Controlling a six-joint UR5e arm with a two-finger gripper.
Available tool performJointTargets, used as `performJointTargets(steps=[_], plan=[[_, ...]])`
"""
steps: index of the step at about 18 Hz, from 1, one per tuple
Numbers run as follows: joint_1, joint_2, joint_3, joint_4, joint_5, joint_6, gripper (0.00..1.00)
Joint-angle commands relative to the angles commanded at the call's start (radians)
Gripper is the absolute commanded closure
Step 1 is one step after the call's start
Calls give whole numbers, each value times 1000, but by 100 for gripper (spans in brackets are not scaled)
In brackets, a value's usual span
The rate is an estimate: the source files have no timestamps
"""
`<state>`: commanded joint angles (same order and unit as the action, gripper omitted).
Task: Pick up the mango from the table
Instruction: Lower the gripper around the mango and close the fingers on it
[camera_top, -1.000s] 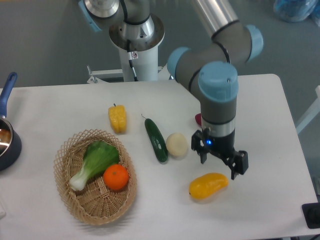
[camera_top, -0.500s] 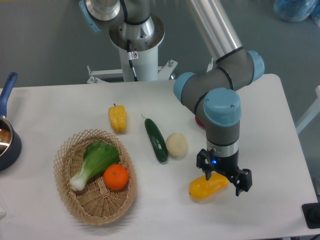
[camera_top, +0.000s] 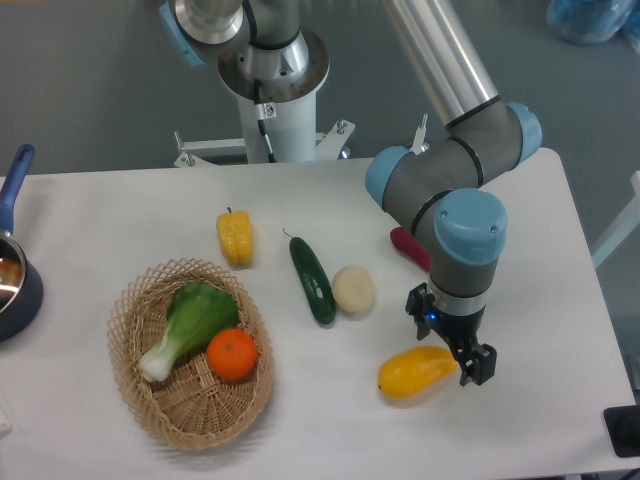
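The arm has dropped and swung over in the last second: a moment ago the end effector (camera_top: 452, 343) hung above and to the right of the mango (camera_top: 416, 371), well off the surface, and now it hovers lower over the mango's right end, its wrist turned and the fingers still above that tapered tip. One dark finger (camera_top: 478, 364) shows just past the right end of the fruit; the other is near the mango's upper edge, partly hidden by the wrist. From here the jaws look spread, with nothing held, and neither finger is touching the skin yet.

The mango itself has not budged; it lies flat on the white bench (camera_top: 560, 250), below and to the right of the pale round vegetable (camera_top: 353, 289) and the cucumber (camera_top: 312, 279), well apart from the wicker basket (camera_top: 150, 400).

So, by my reading, the approach is still under way and lowering further to the mango is next. The grip may land near the fruit's end rather than its middle, and that glossy skin could let it slip or tip when lifted.
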<state>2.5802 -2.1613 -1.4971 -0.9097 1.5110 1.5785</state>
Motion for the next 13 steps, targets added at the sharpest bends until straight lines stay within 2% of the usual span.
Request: performJointTargets(steps=[6,11,12,13], plan=[[-6,-8,-14,5,-3,-12,0],[-9,-20,-12,11,-5,-72,0],[-14,-29,-11,21,-5,-74,0],[-29,-44,-11,66,-2,-109,0]])
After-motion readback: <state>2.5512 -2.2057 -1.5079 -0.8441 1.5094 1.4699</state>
